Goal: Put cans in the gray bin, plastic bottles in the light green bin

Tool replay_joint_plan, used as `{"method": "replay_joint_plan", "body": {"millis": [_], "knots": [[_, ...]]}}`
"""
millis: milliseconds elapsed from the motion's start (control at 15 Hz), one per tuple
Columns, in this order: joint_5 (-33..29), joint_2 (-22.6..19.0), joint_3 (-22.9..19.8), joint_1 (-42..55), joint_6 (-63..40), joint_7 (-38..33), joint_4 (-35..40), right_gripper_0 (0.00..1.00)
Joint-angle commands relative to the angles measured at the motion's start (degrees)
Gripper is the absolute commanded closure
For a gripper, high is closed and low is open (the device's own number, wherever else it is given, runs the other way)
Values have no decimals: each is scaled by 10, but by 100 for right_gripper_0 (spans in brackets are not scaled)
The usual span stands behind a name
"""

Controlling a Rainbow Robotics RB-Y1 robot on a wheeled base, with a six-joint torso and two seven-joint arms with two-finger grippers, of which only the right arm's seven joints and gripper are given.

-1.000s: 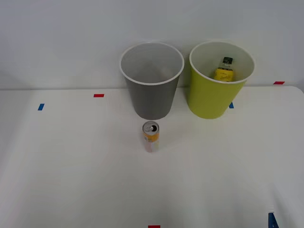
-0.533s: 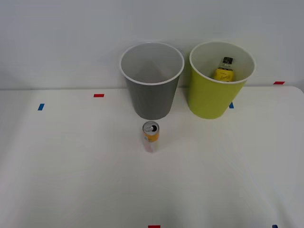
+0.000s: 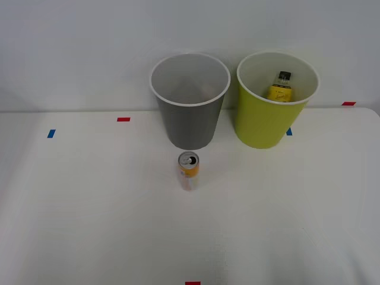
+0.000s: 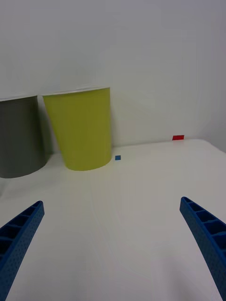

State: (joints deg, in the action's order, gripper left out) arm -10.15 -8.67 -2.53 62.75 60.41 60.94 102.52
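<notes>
White wall stands behind a white tabletop (image 3: 89,208) that has small red and blue tape marks on it. On the tabletop, the can (image 3: 189,170) stands upright, with its silver top up, an orange-yellow band and a pale lower part. It is just in front of the gray bin (image 3: 190,116) and not touching it. The gray bin stands upright with its white rim at the top. Just beside it, on the robot's right, stands the light green bin (image 3: 264,122). A small bottle with a yellow label (image 3: 280,88) and a black cap lies inside the light green bin, leaning on its back wall.

The tool (image 4: 113,244) is spread wide, with its two blue ribbed fingers (image 4: 19,235) far apart. It holds nothing and touches nothing. From the wrist camera, bare tabletop lies between the fingers. The light green bin is ahead of the tool, well apart from it, and the gray bin is beside that, toward one finger's side.
</notes>
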Motion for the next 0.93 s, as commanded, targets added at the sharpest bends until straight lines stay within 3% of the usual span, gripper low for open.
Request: {"method": "replay_joint_plan", "body": {"millis": [67,467,933], "knots": [[5,-20,-6,-2,1,-8,3,0],[10,-47,-11,-16,-8,-12,3,0],[18,-45,-11,-16,-13,-18,2,0]]}}
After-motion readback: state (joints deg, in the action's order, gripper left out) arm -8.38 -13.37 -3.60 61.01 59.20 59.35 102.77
